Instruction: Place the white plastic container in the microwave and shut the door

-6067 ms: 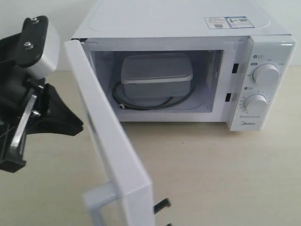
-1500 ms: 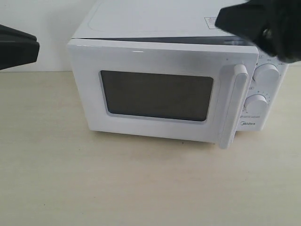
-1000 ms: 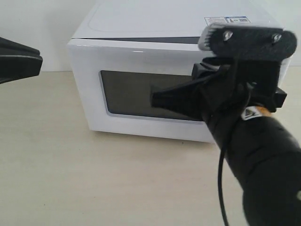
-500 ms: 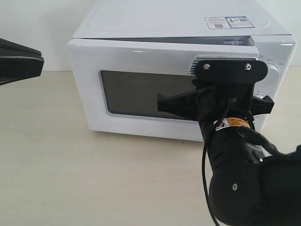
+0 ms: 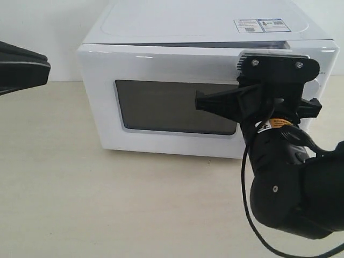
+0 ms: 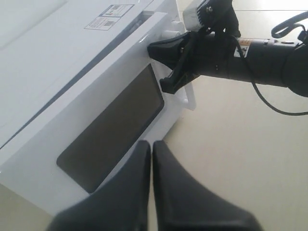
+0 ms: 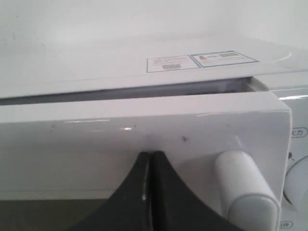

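The white microwave [image 5: 204,24] stands at the back of the table, stickers [image 5: 258,24] on its top. Its door [image 5: 161,67] with the dark window [image 5: 172,107] lies almost flat against the body, and a thin dark gap [image 7: 144,91] shows along the top edge. My right gripper [image 7: 151,155] is shut and empty, its tips touching the door's upper part just beside the white bar handle [image 7: 245,187]. My left gripper [image 6: 152,143] is shut and empty, hanging off the microwave's left side [image 5: 32,67]. The white plastic container is hidden behind the door.
The right arm [image 5: 290,183] fills the space before the microwave's right half and covers the dials; part of one dial [image 7: 301,183] shows in the right wrist view. A beige table [image 5: 107,204] stretches in front. A white wall stands behind.
The door, open with the container on the turntable, has swung nearly shut. My right gripper came in front of it and shifted right toward the handle. My left gripper has risen.
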